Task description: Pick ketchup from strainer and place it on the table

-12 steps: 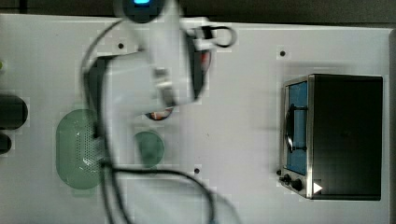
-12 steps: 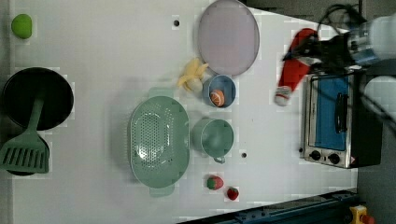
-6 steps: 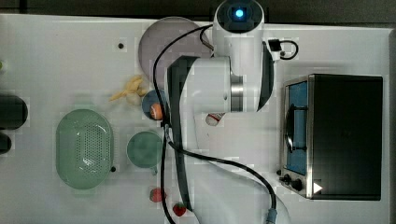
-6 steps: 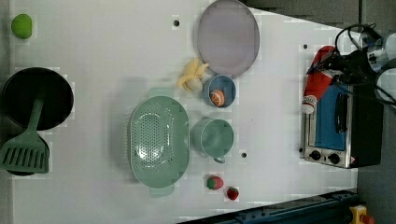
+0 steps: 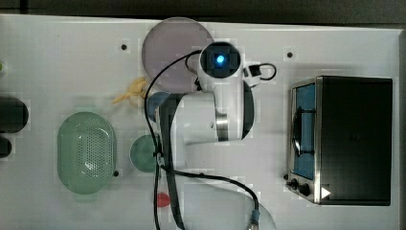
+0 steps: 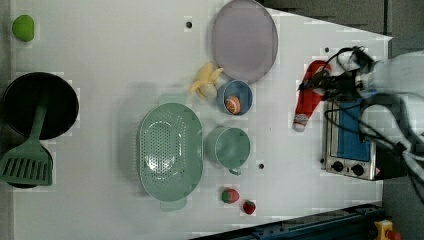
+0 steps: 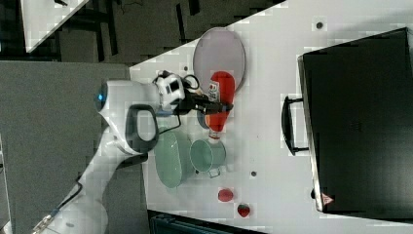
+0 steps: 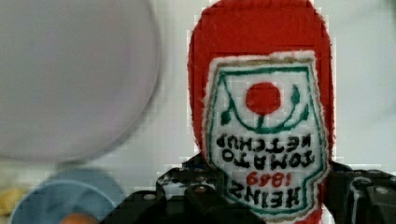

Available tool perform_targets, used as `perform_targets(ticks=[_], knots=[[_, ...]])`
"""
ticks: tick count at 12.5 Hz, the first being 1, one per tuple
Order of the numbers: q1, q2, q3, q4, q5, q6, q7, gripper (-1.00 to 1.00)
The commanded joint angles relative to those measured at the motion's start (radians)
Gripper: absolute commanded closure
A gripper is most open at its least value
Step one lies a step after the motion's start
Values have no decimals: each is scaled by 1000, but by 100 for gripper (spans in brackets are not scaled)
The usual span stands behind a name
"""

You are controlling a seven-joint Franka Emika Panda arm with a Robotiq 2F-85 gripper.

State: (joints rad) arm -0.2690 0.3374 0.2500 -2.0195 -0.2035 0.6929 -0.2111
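Table (image 6: 100,45): large white top with small dark screw holes; everything below rests on it unless said otherwise.
Toaster oven (image 5: 352,139): black and steel box at the top view's right edge, blue glass door and knobs facing the arm.
Robot arm (image 5: 210,120): white, bent over the middle of the table in the top view, black cable trailing from it toward the top view's bottom edge.
Strainer (image 6: 170,150): pale green oval with rows of holes, nothing inside it, near the middle of the left view, well apart from the bottle.
Plate (image 6: 244,40): round, pale lilac, at the left view's top, just above the blue bowl.
Pan (image 6: 40,105): black, at the left view's left edge, a green spatula (image 6: 27,162) lying across it.
Ketchup (image 6: 307,102): red bottle with white label, out of the strainer, seen between the plate and the toaster oven in the left view, white cap pointing to the left view's bottom; in the right view it lies over the plate's edge, cap just above the green cup. Whether it touches the table I cannot tell.
Gripper (image 7: 212,105): black fingers clamped across the ketchup's body, grasping it; the wrist view shows the label between the two fingers.
Green cup (image 6: 229,147): just right of the strainer in the left view.
Blue bowl (image 6: 235,97): holds a small orange piece.
Bananas (image 6: 206,85): yellow, touching the blue bowl's left side in the left view.
Strawberries (image 6: 230,195): two, red, below the green cup in the left view.
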Motion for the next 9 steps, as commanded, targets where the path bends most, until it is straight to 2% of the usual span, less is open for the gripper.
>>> perform_targets(ticks=[1, 4, 7, 9], knots=[[-21, -21, 13, -145, 0, 172, -42, -21], [-31, -17, 12, -241, 0, 235, -36, -21], [-33, 18, 11, -258, 0, 258, -36, -27], [-33, 34, 13, -252, 0, 261, -36, -68]])
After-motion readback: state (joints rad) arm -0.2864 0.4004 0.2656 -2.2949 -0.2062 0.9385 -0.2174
